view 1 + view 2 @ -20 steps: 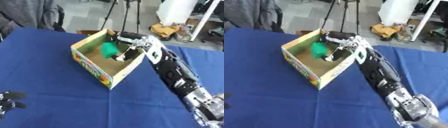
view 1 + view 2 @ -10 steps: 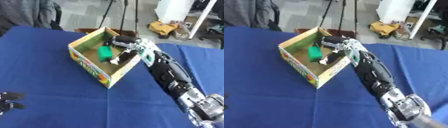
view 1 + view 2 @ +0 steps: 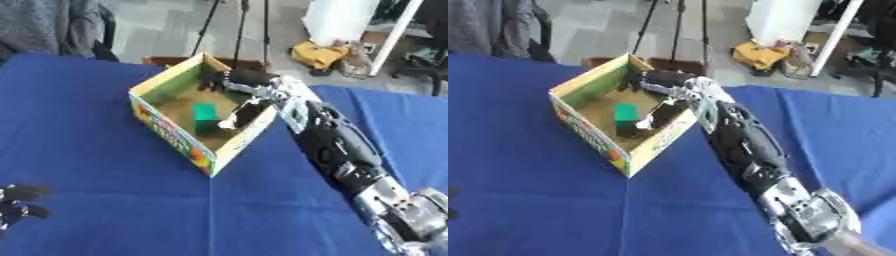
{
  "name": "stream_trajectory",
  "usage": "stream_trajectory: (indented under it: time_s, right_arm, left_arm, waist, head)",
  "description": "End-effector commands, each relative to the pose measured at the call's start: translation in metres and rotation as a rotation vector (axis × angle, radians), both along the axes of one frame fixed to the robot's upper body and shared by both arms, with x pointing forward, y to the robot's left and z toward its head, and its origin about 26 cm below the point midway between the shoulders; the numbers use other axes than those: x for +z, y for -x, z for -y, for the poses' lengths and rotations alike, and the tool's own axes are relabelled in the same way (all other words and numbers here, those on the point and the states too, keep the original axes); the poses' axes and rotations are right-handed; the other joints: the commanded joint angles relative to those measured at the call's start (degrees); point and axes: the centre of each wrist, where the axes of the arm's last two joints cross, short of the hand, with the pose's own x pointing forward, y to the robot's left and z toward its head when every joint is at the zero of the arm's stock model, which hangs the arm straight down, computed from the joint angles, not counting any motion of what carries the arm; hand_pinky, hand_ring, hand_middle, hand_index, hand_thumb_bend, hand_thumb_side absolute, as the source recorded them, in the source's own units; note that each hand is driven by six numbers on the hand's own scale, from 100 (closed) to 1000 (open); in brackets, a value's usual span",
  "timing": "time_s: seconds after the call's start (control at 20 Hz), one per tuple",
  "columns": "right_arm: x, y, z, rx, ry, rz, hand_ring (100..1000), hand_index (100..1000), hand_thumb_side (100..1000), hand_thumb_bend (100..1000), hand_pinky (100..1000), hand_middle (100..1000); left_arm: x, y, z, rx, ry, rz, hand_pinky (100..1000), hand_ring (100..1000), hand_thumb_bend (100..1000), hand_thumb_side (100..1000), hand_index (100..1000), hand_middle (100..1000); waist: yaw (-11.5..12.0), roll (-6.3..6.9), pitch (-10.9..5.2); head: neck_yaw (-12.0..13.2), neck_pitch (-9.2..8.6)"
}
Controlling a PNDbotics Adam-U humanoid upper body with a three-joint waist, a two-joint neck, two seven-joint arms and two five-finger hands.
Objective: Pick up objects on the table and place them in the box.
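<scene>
Green block [image 3: 204, 112] lay on the brown floor of the box [image 3: 166, 127], near the middle, apart from the walls. It looked flat-sided and rectangular; a dark shadow sat just beside it toward the near wall. Nothing was touching the block. The box was an open cardboard one with a green inner wall on the far-left side and colourful print on the outer front face, standing askew on the blue tablecloth [image 3: 105, 200], one corner pointing toward the camera.

Right hand [image 3: 238, 82] reached in from the right over the far-right wall of the box, above the rim and inside the opening. Its fingers were spread, not wrapped around anything, so it read as released. A lighter thumb or finger part [image 3: 234, 120] hung down into the box just beside the block, apart from it as far as could be told. The right arm [image 3: 337, 150], black with silver joints, ran down to the lower right corner across the cloth.

Left hand [image 3: 17, 207] showed at the lower left edge, held above the cloth well apart from the box; only dark fingertips were visible, whether they were bent or straight could not be told
</scene>
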Motion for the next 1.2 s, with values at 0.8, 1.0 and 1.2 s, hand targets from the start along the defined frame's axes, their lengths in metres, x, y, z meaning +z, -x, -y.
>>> stream_trajectory:
  time_s: [0.8, 1.0, 1.2]
  right_arm:
    - [0.067, 0.066, 0.004, 0.169, -0.429, 0.153, 773, 885, 455, 100, 736, 773]
    - [0.038, 0.076, 0.003, 0.142, -0.638, 0.127, 768, 884, 603, 100, 739, 765]
    - [0.002, 0.087, 0.002, 0.093, -0.795, 0.061, 761, 876, 683, 100, 740, 754]
  left_arm:
    - [-0.001, 0.003, -0.017, 0.097, 0.046, 0.001, 610, 786, 416, 1000, 639, 594]
    - [0.003, 0.003, -0.031, 0.166, 0.058, 0.017, 610, 787, 411, 1000, 639, 595]
    - [0.003, 0.005, -0.040, 0.213, 0.066, 0.025, 609, 788, 411, 1000, 639, 597]
  waist:
    - [-9.24, 2.28, -2.14]
    - [-14.82, 3.01, -1.25]
    - [-16.78, 3.46, -0.73]
  head:
    - [8.00, 2.94]
    - [12.84, 3.26]
    - [15.99, 3.87]
